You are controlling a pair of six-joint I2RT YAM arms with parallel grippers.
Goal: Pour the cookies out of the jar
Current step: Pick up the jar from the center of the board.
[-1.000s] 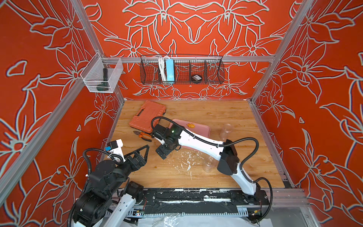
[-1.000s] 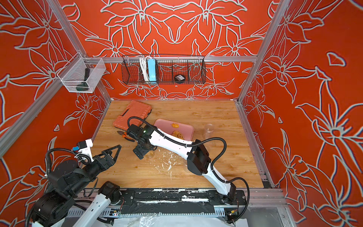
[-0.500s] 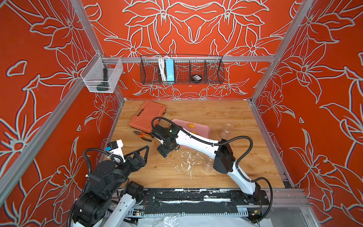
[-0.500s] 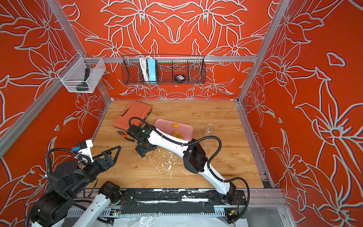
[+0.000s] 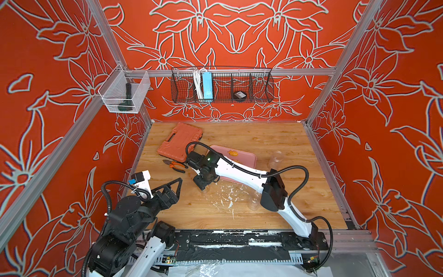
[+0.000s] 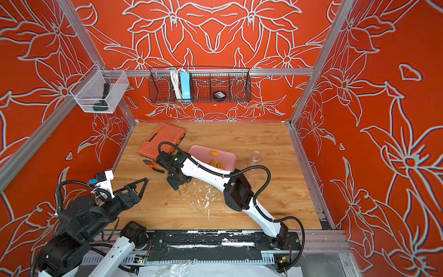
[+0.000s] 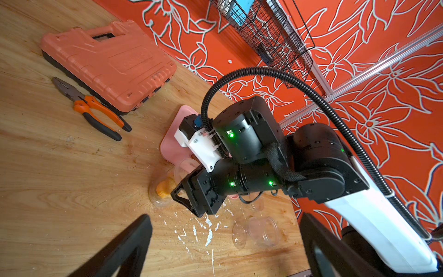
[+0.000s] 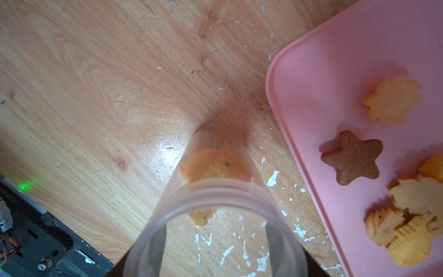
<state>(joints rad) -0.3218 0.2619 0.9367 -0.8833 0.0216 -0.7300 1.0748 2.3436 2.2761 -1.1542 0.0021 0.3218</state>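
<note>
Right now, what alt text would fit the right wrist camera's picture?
A clear plastic jar, seen through its open mouth, rests on a flecked wooden table with an orange-yellow cookie inside. Beside it, a pink plastic tray holds a brown star-shaped biscuit and several yellow ones.

The worktop (image 5: 275,211) is pale wood grain with a sheen. The jar (image 8: 215,199) is clear, smooth plastic, ribbed at the neck. The tray (image 8: 335,60) is matt pink plastic; the cookies (image 8: 393,103) look dry and rough. The case (image 7: 107,62) is moulded orange plastic.
</note>
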